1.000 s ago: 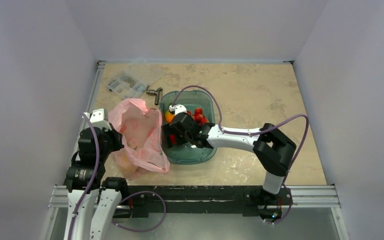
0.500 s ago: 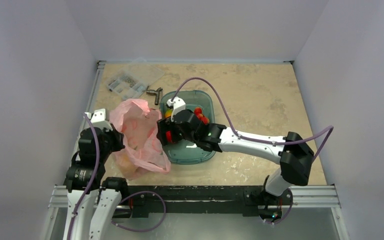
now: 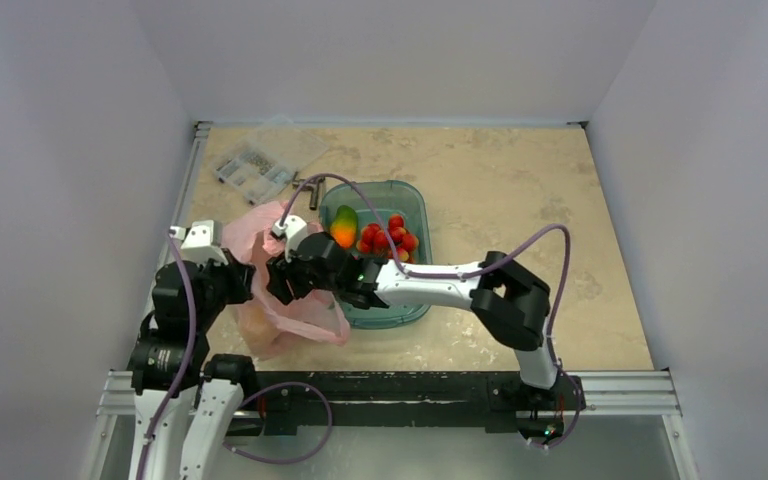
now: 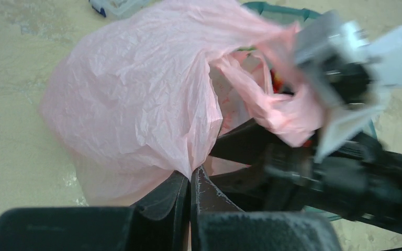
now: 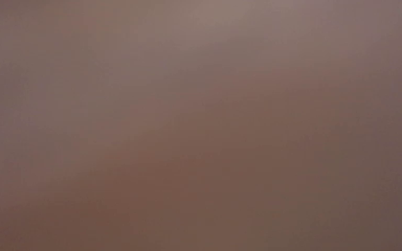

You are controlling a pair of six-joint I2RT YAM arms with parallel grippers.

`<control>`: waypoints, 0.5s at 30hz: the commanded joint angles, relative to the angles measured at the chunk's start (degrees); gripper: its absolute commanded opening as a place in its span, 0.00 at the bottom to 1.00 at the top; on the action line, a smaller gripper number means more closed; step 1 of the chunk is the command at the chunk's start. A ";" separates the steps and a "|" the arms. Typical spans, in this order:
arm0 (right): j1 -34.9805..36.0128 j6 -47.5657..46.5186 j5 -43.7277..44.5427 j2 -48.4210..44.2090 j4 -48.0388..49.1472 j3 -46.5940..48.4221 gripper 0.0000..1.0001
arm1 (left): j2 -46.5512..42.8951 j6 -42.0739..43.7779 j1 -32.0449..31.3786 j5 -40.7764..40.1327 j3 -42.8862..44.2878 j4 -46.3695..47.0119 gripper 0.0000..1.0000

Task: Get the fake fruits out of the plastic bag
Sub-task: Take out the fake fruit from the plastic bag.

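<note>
The pink plastic bag lies left of the teal tub; it fills the left wrist view. My left gripper is shut on a fold of the bag's edge. My right gripper reaches into the bag's mouth; the left wrist view shows its two dark fingers spread apart there. The right wrist view is only a brown-pink blur. A bunch of small red fruits lies in the tub. An orange shape shows through the bag's lower part.
A green-to-orange mango lies in the tub beside the red bunch. A clear parts box and a small dark metal piece sit at the back left. The left wall is close to the bag.
My right gripper has moved left from over the tub into the bag's mouth, and the mango and red bunch now show uncovered. My left gripper kept its hold on the bag.
</note>
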 commanded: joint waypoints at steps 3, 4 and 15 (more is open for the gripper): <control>-1.75 -5.21 -5.06 5.35 -0.33 8.59 0.51 | -3.43 2.71 0.16 6.06 -1.48 9.41 0.00; -1.92 -6.28 -5.59 6.12 -0.73 9.32 0.52 | -2.62 2.91 0.16 6.27 -0.39 9.85 0.00; -3.92 -6.95 -14.59 8.70 1.81 10.67 0.75 | 19.82 5.23 0.08 16.09 19.04 6.05 0.00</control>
